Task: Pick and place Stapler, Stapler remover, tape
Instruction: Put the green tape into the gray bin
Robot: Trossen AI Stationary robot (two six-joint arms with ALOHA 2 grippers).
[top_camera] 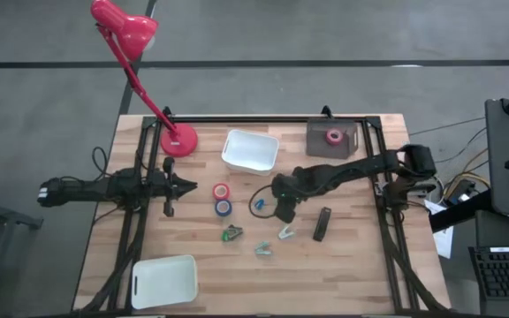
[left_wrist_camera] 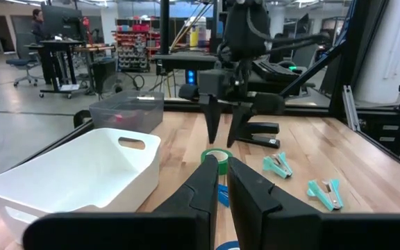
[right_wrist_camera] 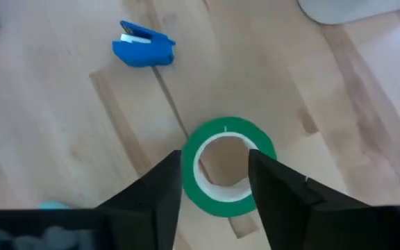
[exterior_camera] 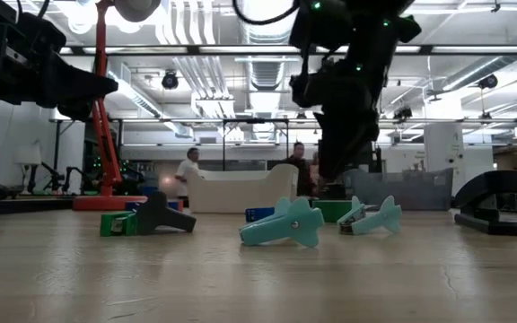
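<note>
My right gripper (top_camera: 283, 210) hangs open just above the green tape ring (right_wrist_camera: 226, 168), which lies flat on the table. One finger stands at each side of the ring and I see no touch. The red tape (top_camera: 222, 191) and blue tape (top_camera: 224, 208) lie flat to its left. The pink tape (top_camera: 334, 136) sits in a grey box. The dark stapler (top_camera: 322, 223) lies to the right of the gripper. Staple removers, two teal (top_camera: 263, 249) (top_camera: 286, 233) and one green-and-dark (top_camera: 231, 233), lie nearer the near edge. My left gripper (left_wrist_camera: 217, 194) waits shut at the table's left.
A white bin (top_camera: 250, 150) stands by the far edge and another white bin (top_camera: 164, 281) at the near left corner. A small blue piece (right_wrist_camera: 142, 47) lies close to the green tape. The red lamp's base (top_camera: 179, 140) is at the far left. People stand in the room beyond.
</note>
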